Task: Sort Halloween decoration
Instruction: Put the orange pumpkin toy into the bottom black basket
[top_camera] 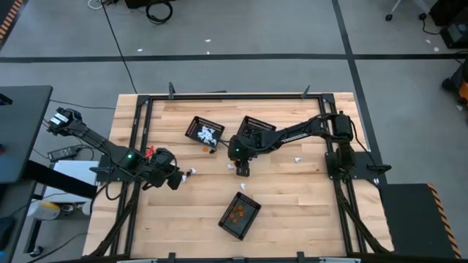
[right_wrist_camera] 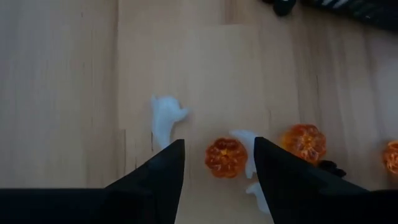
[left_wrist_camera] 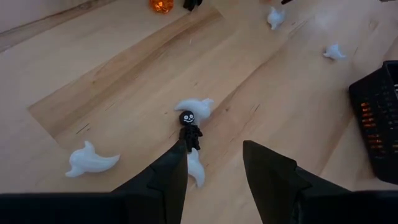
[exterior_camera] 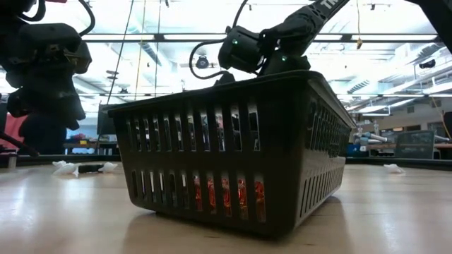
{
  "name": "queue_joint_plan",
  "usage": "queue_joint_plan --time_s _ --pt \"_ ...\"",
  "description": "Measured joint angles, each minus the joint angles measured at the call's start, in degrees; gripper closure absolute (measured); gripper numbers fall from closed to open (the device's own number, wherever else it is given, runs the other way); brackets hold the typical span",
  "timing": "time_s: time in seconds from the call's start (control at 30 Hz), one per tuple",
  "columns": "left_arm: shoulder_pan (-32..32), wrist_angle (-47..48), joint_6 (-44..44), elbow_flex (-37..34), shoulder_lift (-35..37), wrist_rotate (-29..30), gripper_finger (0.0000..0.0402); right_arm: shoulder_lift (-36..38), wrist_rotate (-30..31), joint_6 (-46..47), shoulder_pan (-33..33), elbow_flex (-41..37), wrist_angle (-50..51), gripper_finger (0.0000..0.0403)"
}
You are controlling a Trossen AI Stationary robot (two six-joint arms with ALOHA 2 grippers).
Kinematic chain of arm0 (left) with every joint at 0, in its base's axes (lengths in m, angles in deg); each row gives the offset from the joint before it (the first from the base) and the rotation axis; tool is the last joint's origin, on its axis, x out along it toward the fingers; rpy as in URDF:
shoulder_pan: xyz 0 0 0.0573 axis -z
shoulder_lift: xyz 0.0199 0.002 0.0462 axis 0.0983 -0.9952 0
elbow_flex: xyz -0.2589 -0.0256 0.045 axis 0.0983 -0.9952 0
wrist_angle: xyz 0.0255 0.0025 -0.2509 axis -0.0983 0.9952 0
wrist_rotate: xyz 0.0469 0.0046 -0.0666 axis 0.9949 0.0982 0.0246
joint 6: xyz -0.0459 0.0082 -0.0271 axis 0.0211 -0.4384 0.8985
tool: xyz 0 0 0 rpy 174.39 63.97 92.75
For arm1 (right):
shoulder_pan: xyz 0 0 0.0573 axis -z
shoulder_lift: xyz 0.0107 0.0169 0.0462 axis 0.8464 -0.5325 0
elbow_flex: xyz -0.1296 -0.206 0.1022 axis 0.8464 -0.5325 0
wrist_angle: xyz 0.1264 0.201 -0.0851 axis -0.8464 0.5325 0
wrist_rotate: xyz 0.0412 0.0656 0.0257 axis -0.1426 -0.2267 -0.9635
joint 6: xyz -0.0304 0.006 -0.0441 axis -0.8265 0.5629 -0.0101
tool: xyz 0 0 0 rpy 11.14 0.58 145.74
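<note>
Tiny Halloween trinkets lie loose on the wooden table. In the right wrist view an orange pumpkin (right_wrist_camera: 226, 157) lies on the wood in line with the gap of my open right gripper (right_wrist_camera: 219, 163), whose fingers stand on either side of it, apart from it. Around it lie a white ghost (right_wrist_camera: 166, 118), another ghost (right_wrist_camera: 247, 152) and a second pumpkin (right_wrist_camera: 303, 142). My left gripper (left_wrist_camera: 214, 169) hangs open above a black skeleton figure (left_wrist_camera: 189, 129) and white ghosts (left_wrist_camera: 194, 106). In the high view my right gripper (top_camera: 241, 169) is mid-table and my left gripper (top_camera: 174, 179) is at the left.
Three black mesh baskets stand on the table: one with white ghosts (top_camera: 205, 131), one beside it (top_camera: 256, 130), and one holding orange pieces (top_camera: 240, 215) near the front edge. A stray ghost (top_camera: 298, 158) lies at the right. A black frame (top_camera: 139, 131) borders the table.
</note>
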Motion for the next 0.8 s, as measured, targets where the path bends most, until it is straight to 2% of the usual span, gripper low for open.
queue_joint_plan --time_s 0.4,0.8 --pt "0.01 -0.03 0.17 0.0 0.0 0.0 0.0237 -0.2 3.49 -8.0 -0.33 -1.97 -1.0 0.0206" --pt "0.01 -0.12 0.17 0.0 0.0 0.0 0.0237 -0.37 1.09 -7.69 -0.15 -2.16 -3.66 0.0212"
